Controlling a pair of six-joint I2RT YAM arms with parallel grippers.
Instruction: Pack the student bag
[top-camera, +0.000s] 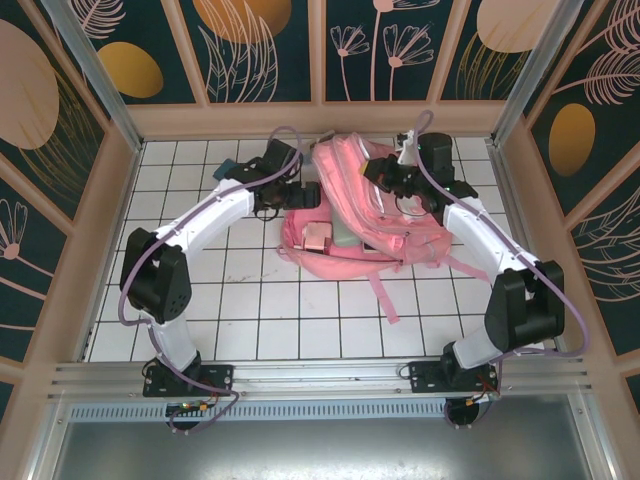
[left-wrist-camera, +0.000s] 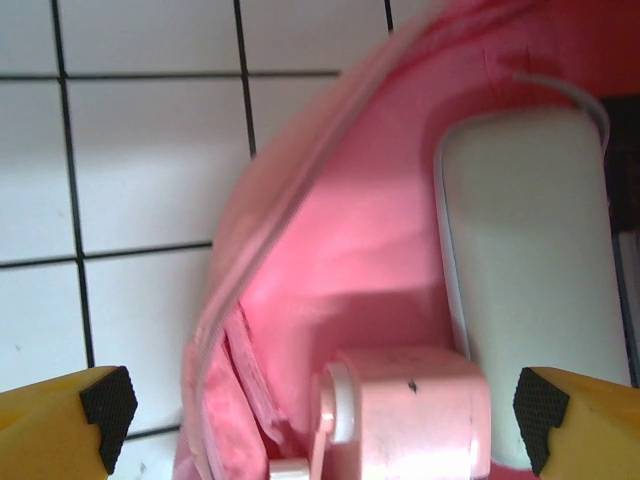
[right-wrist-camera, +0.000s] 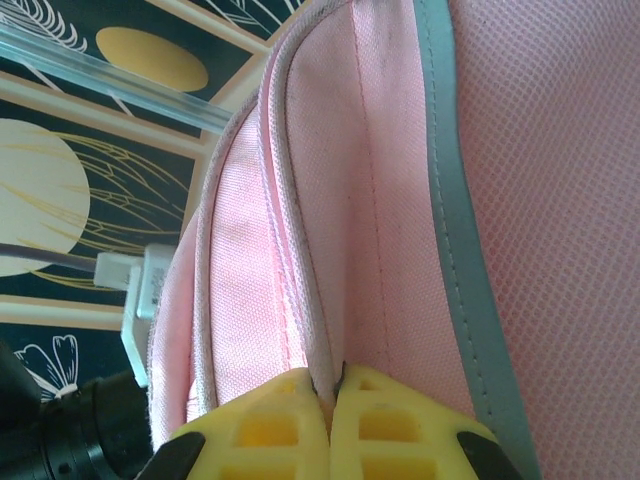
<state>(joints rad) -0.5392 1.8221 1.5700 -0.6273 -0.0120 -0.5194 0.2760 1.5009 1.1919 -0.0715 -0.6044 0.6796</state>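
On the white tiled tabletop (top-camera: 250, 300), a pink strap (top-camera: 384, 293) trails toward the near edge from the student bag (top-camera: 425, 243), which lies beyond the middle, toward the far edge, with its main compartment gaping. Inside the opening lie a small pink box (left-wrist-camera: 410, 410) and, just beside it, a pale flat case (left-wrist-camera: 540, 250); the left gripper (left-wrist-camera: 320, 410) hovers above them, fingers spread wide and holding nothing. Farther back, the right gripper (right-wrist-camera: 333, 400) is pinched tight on a seam of the bag's fabric.

Box (left-wrist-camera: 410, 415) left of flat case (left-wrist-camera: 535, 260) (both in student bag (left-wrist-camera: 330, 260))
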